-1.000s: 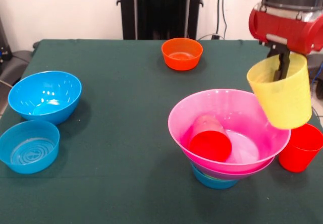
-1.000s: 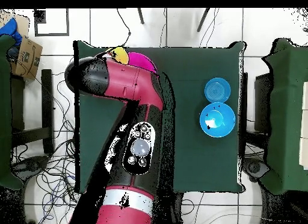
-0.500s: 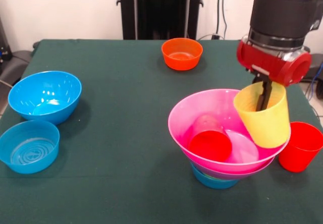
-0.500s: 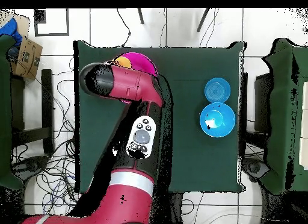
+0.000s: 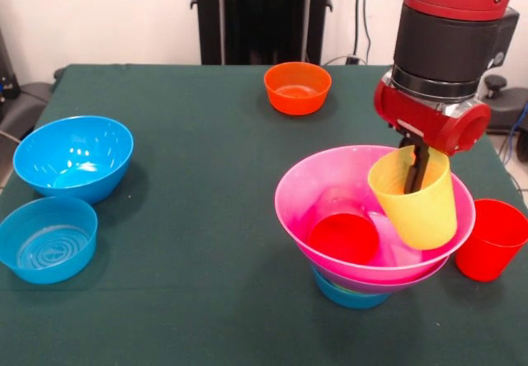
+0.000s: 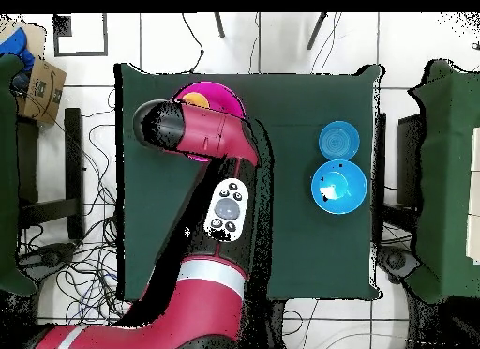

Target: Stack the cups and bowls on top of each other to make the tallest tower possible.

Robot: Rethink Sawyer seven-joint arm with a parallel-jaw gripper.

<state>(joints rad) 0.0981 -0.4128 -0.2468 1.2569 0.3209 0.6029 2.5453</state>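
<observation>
My gripper [image 5: 417, 172] is shut on the rim of the yellow cup [image 5: 415, 199] and holds it tilted inside the right part of the big pink bowl [image 5: 330, 178]. A red cup [image 5: 342, 234] lies on its side in that bowl. The pink bowl sits on a purple bowl [image 5: 375, 283] and a small blue bowl [image 5: 351, 296]; this is the tower. A second red cup [image 5: 492, 238] stands upright on the table, right of the tower. The small orange bowl [image 5: 297, 86] sits at the far side. In the overhead view the arm hides most of the pink bowl [image 6: 220, 92].
Two blue bowls stand at the left of the front view: a deep one [image 5: 73, 156] and a shallower one [image 5: 45, 238] nearer the camera. They show at the right in the overhead view [image 6: 337, 186]. The green table [image 5: 181, 218] ends just right of the red cup.
My gripper has carried the yellow cup left and down, from above the standing red cup into the pink bowl. Nothing else has moved.
</observation>
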